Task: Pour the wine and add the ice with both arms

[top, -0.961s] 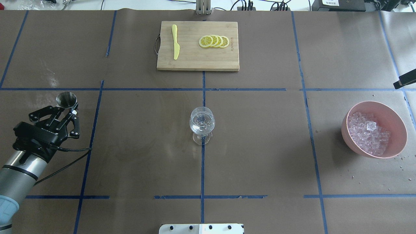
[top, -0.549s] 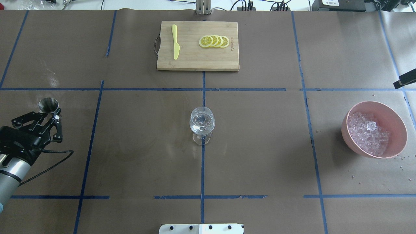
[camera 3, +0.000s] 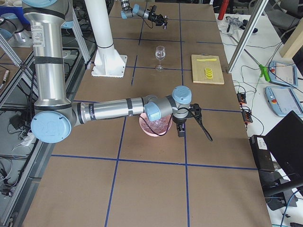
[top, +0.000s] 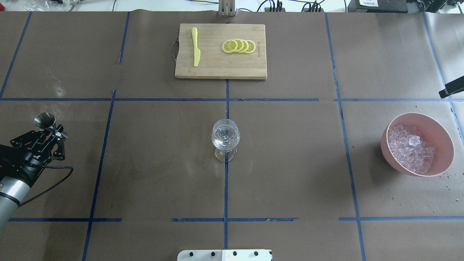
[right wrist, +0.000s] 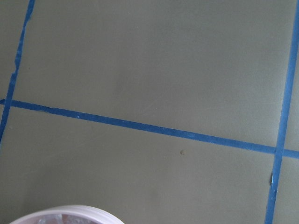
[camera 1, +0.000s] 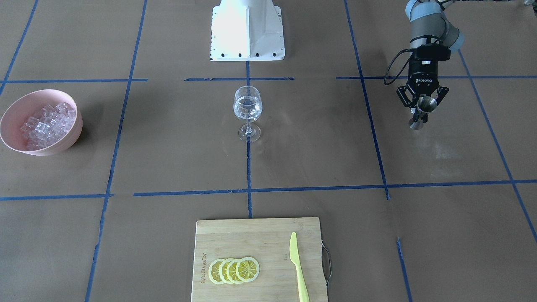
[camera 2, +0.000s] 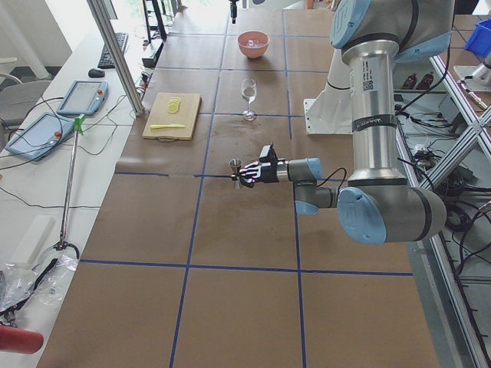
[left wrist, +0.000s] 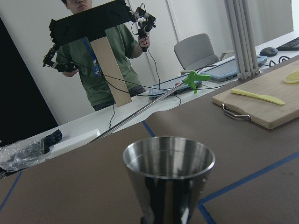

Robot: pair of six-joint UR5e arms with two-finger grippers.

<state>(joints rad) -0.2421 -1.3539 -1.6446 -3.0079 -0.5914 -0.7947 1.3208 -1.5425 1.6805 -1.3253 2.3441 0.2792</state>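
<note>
Left gripper grips a steel jigger near the table's left edge, pouring seemingly done. Right gripper: whether its fingers are open or closed, I cannot tell. Next, ice near the right edge must reach the glass.

Left arm low and out wide, left gripper pinching a steel jigger. Right arm stretched forward, right gripper pointing down, grip unreadable.

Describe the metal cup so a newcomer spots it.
Find the left arm at the overhead view's left edge. Its gripper is shut on a small steel cone cup, the only metal vessel: the wine glass is clear, the bowl pink.
</note>
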